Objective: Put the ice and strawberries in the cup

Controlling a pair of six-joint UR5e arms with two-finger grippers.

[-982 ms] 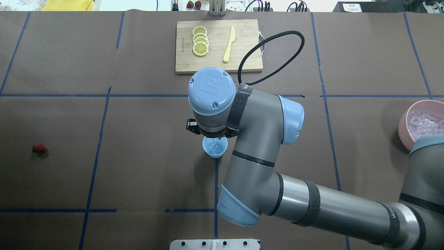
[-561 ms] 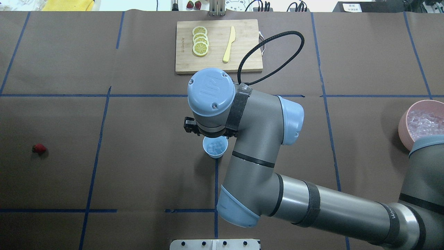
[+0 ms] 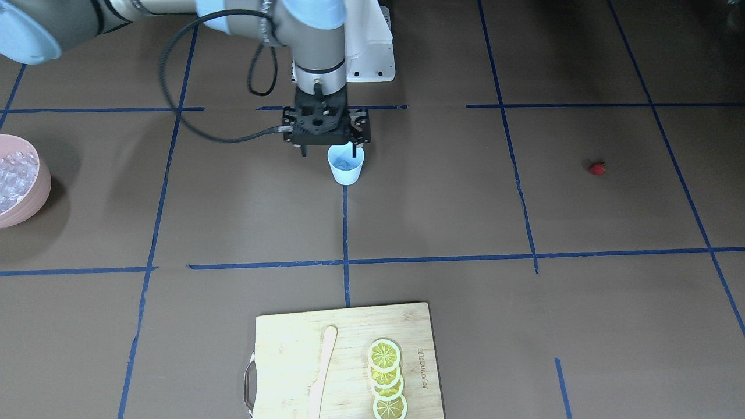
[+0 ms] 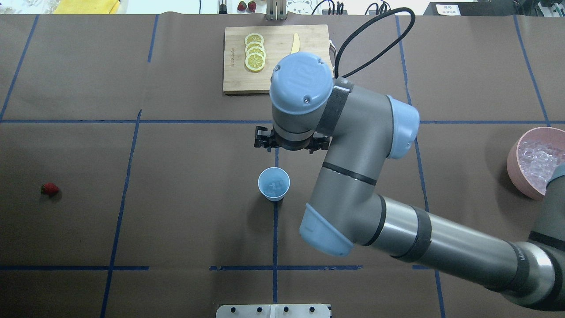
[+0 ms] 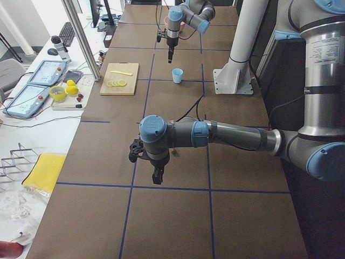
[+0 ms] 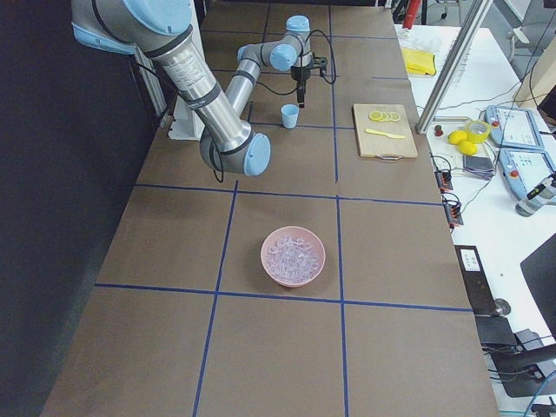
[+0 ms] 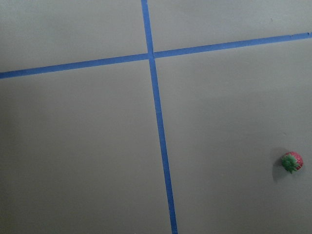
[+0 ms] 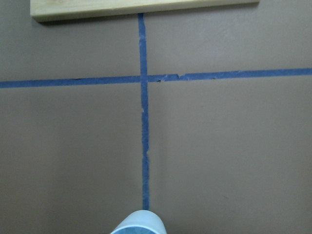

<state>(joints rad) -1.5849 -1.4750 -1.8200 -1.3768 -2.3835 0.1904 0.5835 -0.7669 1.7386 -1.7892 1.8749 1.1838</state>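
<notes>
The light blue cup stands mid-table with a few ice cubes in it. It also shows in the front view and at the bottom edge of the right wrist view. My right gripper hangs above the cup, a little toward the cutting board. Its fingers look spread and empty. More ice fills the pink bowl. The strawberry lies alone at the far left, and it shows in the left wrist view. My left gripper hovers over the table; I cannot tell if it is open.
A wooden cutting board at the back holds lemon slices and a yellow knife. The right arm's elbow and forearm span the table's right half. The robot base plate sits at the near edge.
Ice cubes landed in the cup. The right gripper then rose from just over the cup and shifted toward the cutting board, leaving the cup uncovered.
</notes>
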